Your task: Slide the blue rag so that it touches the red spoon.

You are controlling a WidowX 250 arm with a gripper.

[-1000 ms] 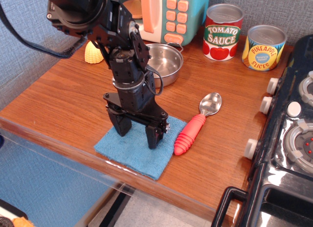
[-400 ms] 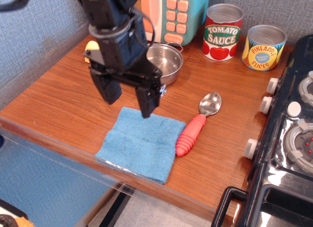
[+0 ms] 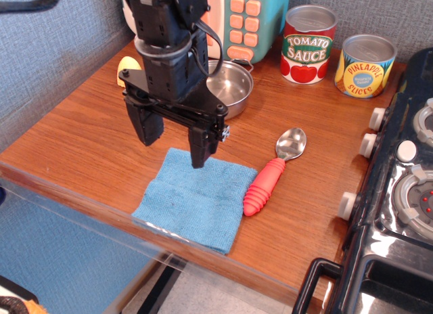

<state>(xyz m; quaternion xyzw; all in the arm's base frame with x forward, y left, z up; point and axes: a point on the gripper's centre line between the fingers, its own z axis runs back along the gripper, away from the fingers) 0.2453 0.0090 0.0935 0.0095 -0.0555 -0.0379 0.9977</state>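
Observation:
The blue rag (image 3: 193, 199) lies flat near the front edge of the wooden counter. Its right edge touches the red handle of the red spoon (image 3: 270, 176), which lies slanted with its silver bowl pointing to the back right. My gripper (image 3: 174, 146) hangs above the rag's back edge, lifted off the cloth. Its two black fingers are spread apart and hold nothing.
A steel pan (image 3: 229, 87) stands right behind the gripper. A toy microwave (image 3: 240, 19), a tomato sauce can (image 3: 308, 45) and a pineapple can (image 3: 365, 65) stand at the back. A yellow toy (image 3: 125, 67) lies at the back left. A black stove (image 3: 399, 185) borders the right.
The gripper rose almost straight up off the rag, still open. The rag and spoon stay in contact.

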